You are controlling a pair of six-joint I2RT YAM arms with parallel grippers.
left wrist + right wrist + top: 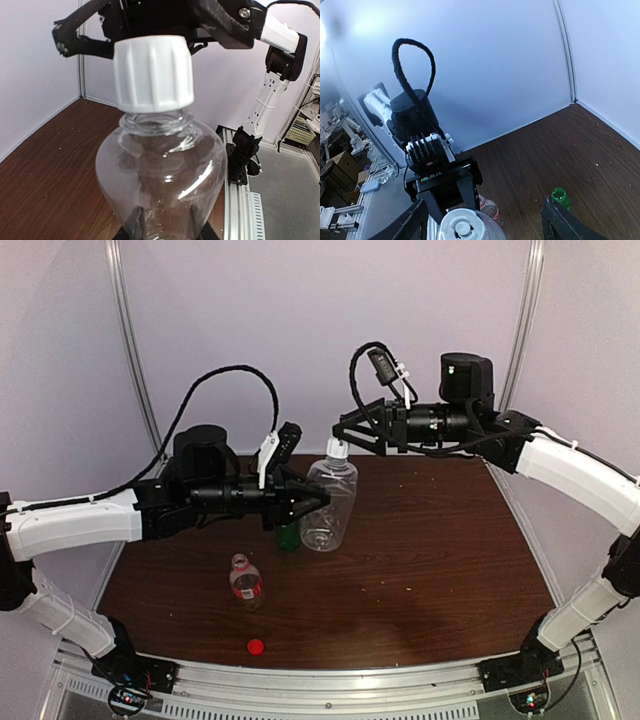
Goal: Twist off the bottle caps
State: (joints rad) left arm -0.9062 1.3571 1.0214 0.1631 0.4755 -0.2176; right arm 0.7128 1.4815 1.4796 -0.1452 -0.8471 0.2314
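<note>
My left gripper (316,499) is shut on the body of the larger clear ribbed bottle (330,502) and holds it upright above the table; its fingers (137,226) press on the bottle's sides. The white-grey cap (339,448) sits on the bottle's neck (156,121). My right gripper (346,436) is open, its fingers (559,226) wide apart on either side of the cap (461,227), not touching it. The slim green bottle (288,537) stands uncapped behind the large bottle. The short clear bottle with red label (245,580) stands uncapped. The red cap (256,646) lies loose. The green cap is out of view.
The brown table (430,550) ends at a metal rail (340,680) in front. Pale walls close in at the back and both sides. The red cap lies close to the front edge.
</note>
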